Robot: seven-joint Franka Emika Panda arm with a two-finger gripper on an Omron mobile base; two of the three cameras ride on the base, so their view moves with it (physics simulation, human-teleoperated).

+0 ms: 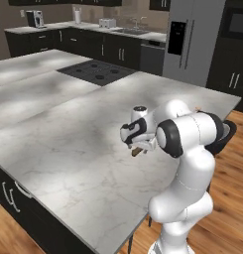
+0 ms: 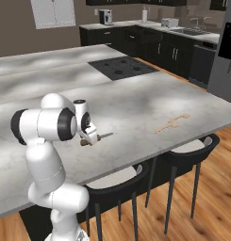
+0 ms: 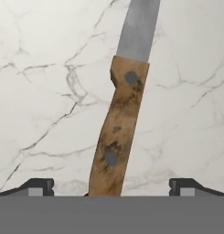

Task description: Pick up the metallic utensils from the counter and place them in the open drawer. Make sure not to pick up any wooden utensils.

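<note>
The knife (image 3: 125, 114) lay flat on the marbled worktop (image 1: 68, 149), directly under the claw (image 3: 111, 185), whose jaws stood spread wide to either side of the brown handle, gripping nothing. Closing from there could go wrong: the thin handle might twist or slip out sideways. Two pale wooden utensils (image 2: 172, 123) lay well apart, hardly a temptation.
</note>
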